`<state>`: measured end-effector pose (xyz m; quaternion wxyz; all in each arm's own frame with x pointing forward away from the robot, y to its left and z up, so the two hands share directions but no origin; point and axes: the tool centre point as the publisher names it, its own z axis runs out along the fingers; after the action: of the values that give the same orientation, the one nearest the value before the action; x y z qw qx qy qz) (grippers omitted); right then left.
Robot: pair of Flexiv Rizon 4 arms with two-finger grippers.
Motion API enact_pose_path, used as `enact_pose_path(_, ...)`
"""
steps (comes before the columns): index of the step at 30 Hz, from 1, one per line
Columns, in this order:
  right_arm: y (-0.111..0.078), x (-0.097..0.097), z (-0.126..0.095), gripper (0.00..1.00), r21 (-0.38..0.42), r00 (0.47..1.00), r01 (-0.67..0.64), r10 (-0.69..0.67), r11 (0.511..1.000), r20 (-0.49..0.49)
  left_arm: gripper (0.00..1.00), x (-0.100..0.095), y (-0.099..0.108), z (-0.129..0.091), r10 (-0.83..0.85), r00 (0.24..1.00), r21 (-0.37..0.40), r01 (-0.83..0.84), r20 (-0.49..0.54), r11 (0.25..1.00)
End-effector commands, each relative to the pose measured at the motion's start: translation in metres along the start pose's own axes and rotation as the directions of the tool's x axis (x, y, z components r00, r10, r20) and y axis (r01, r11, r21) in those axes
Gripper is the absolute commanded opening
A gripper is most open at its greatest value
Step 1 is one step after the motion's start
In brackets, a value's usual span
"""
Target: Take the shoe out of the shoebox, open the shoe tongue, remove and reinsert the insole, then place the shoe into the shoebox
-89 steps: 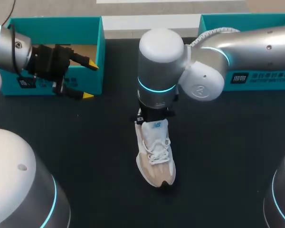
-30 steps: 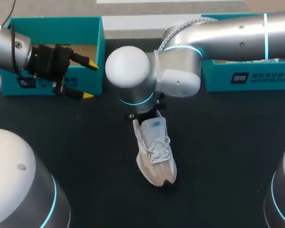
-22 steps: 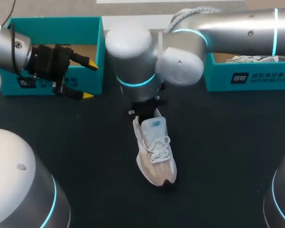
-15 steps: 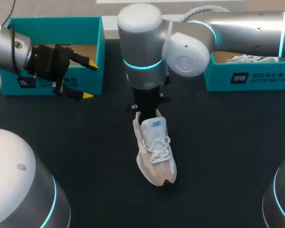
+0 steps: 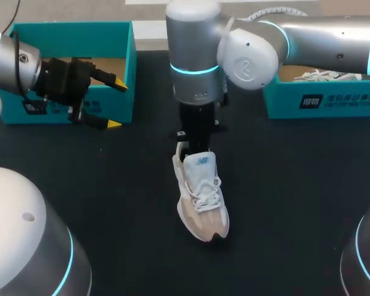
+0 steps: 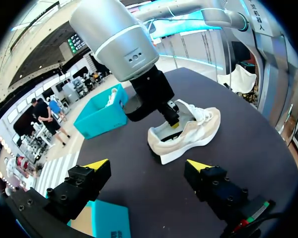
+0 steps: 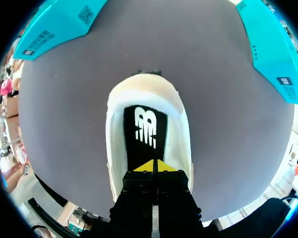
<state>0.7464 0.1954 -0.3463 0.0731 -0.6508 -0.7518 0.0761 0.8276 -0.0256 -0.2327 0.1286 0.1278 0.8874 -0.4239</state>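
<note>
The shoe [image 5: 200,197] lies on the black tabletop [image 5: 296,203], out of either box. It sits roughly in the middle, toe pointing toward the robot's side and heel away. It is beige and cream with white laces, and its white tongue [image 5: 200,163] stands up over the laces.

Just behind the tongue, the right gripper [image 5: 186,148] comes straight down into the heel opening from an arm that reaches in from the right. In the right wrist view its yellow tips [image 7: 154,166] are pressed together with only a thin seam between them. They sit at the top of the collar opening, directly over the black insole [image 7: 145,134] with its white logo. They do not pinch the insole's edge.

The left wrist view looks across the tabletop at the shoe [image 6: 188,134] from the side, with one yellow tip of the right gripper [image 6: 173,124] showing at the collar.

Farther back on the left, the left gripper [image 5: 117,105] hangs well apart from the shoe. Its fingers are spread wide with nothing between them, in front of the near wall of the left shoebox [image 5: 68,28], a teal box with a brown inside.

At the far right stands the right shoebox [image 5: 320,102], also teal, with a second shoe [image 5: 324,76] lying in it.
</note>
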Motion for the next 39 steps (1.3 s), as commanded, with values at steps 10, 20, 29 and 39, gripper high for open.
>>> enact_pose_path(10,-0.014,0.002,0.013,1.00,0.049,0.999,0.019,-0.018,0.999,-0.037,1.00,0.000,0.000,0.000,0.001,1.000,-0.001,-0.001,-0.001,1.000)
enact_pose_path(20,-0.014,0.006,0.016,1.00,0.055,0.998,0.051,-0.050,0.997,-0.030,1.00,0.000,0.000,0.000,0.001,1.000,-0.001,-0.001,-0.001,1.000)
enact_pose_path(29,-0.014,0.010,0.018,1.00,0.054,0.997,0.076,-0.074,0.996,-0.034,1.00,0.000,0.000,0.000,0.001,1.000,-0.001,-0.001,-0.001,1.000)
enact_pose_path(39,-0.018,0.010,0.006,1.00,0.039,0.996,0.082,-0.080,0.996,-0.033,1.00,0.000,0.000,0.000,0.001,1.000,-0.001,-0.001,-0.001,1.000)
